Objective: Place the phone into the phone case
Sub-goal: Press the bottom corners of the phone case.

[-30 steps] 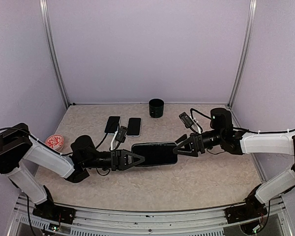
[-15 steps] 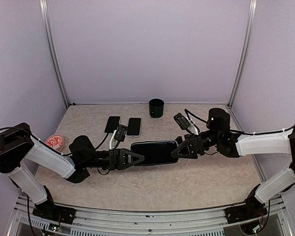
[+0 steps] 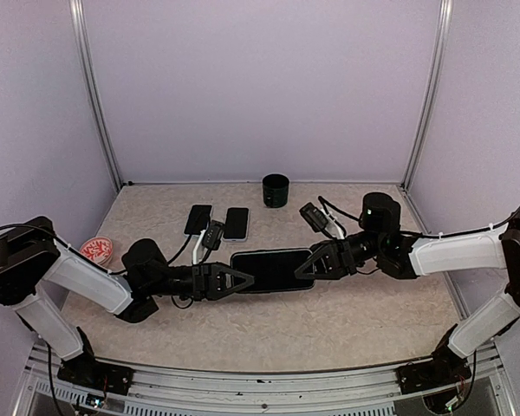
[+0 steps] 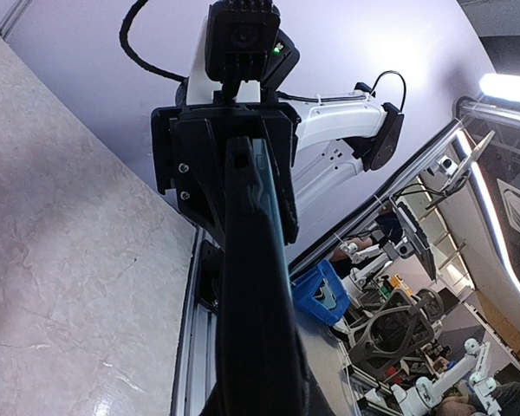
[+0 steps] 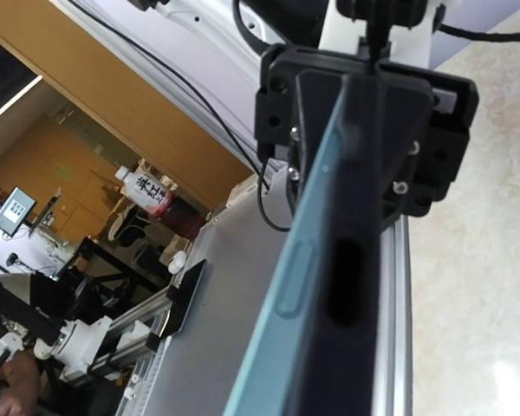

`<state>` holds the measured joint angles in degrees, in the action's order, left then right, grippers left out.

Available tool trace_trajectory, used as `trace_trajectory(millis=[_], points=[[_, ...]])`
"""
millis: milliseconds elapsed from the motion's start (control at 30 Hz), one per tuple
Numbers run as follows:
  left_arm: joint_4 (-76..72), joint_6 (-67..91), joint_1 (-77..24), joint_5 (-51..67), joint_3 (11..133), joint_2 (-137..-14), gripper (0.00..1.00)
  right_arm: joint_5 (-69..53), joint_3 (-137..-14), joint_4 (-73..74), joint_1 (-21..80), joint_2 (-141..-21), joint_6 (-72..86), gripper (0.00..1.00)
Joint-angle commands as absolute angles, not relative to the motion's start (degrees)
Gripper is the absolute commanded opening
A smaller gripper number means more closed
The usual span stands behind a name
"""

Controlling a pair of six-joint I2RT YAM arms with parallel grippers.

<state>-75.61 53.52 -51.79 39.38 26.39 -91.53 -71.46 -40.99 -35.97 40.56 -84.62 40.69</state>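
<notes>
- You have the phone (image 3: pixel 273 269) held between the two arms at mid-workspace, seemingly clear of the table (image 3: pixel 355 329). Its long axis runs 9 to 3 o'clock in the top view.
- Your left gripper (image 3: pixel 241 279) is clamped tight on the phone's 9 o'clock end. The left wrist view shows the slab edge-on, leaving its jaws.
- Your right gripper (image 3: pixel 303 266) sits at the 3 o'clock end with its fingers straddling it, but you cannot tell whether they pinch.
- Neither arm is nearer, since each has one end, so the coming move turns on that shared axis (in the right wrist view a black layer (image 5: pixel 347 286) with a slot lies against the phone's teal edge, perhaps the case, not certain).
- A dark slab (image 3: pixel 199 218) and a second slab (image 3: pixel 236 223) lie on the table at 11 o'clock from the phone, apart from it.
</notes>
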Motion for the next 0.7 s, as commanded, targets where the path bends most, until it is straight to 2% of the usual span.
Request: trace_trajectory(millis=[0, 100, 300, 400, 567, 667], points=[[-79.2, 52.5, -52.1, 38.7, 27.3, -90.6, 0.0, -72.5, -43.5, -37.7, 42.7, -85.6, 40.2, 0.26], [-77.4, 51.6, -52.1, 37.8, 27.2, -90.0, 0.01, -72.0, -44.4, -35.1, 42.8, -85.7, 38.6, 0.19], [-73.7, 49.9, -52.1, 35.8, 26.9, -89.0, 0.14, -69.2, -46.4, -25.3, 42.8, -85.0, 32.5, 0.01], [-72.8, 49.6, -52.1, 35.4, 26.9, -89.0, 0.2, -68.5, -47.1, -21.8, 42.8, -84.6, 30.8, 0.0], [-72.0, 49.4, -52.1, 35.2, 27.4, -89.4, 0.35, -65.1, -49.0, -14.1, 42.9, -83.9, 25.9, 0.0], [-71.5, 49.3, -52.1, 35.0, 27.6, -89.6, 0.4, -61.6, -50.3, -8.8, 42.8, -83.2, 22.7, 0.0]])
